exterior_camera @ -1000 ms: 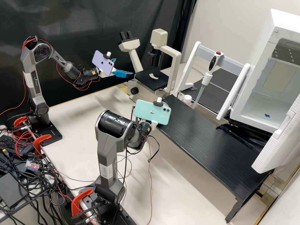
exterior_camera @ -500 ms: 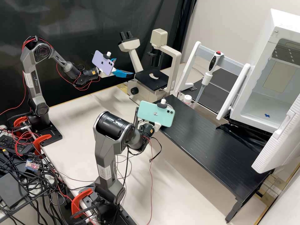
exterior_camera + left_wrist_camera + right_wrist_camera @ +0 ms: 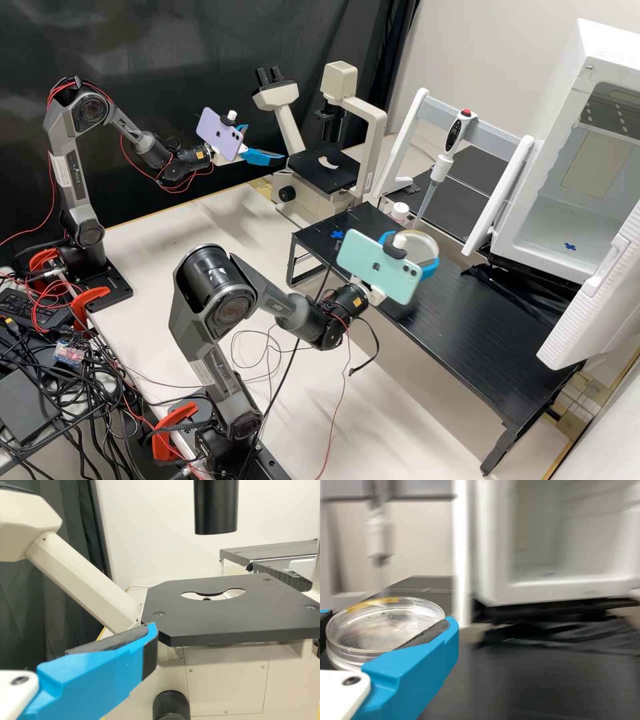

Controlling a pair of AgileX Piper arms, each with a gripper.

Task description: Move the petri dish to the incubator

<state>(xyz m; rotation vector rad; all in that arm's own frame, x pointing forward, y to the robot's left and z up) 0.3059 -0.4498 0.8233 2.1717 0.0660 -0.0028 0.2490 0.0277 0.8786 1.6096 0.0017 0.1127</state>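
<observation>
"Where's the petri dish [image 3: 380,632]?"

"Pinched between the right gripper's [image 3: 412,245] blue fingers [image 3: 415,665], above the black table [image 3: 440,320]."

"What could spoil it?"

"Its smooth round wall might twist or slip should the pinch ease. Ahead of the gripper, the incubator [image 3: 557,123] has a front lip [image 3: 570,588] that a low approach could clip (an unpleasant rattle, that)."

"And the views?"

"The right wrist view gives a yellow strip [image 3: 372,603] on the dish's rim. In the high view a phone [image 3: 377,267] partly hides the dish, yet the door [image 3: 590,310] stands wide beyond the gripper. The left gripper [image 3: 266,142] is spread beside the microscope [image 3: 320,175]."
</observation>
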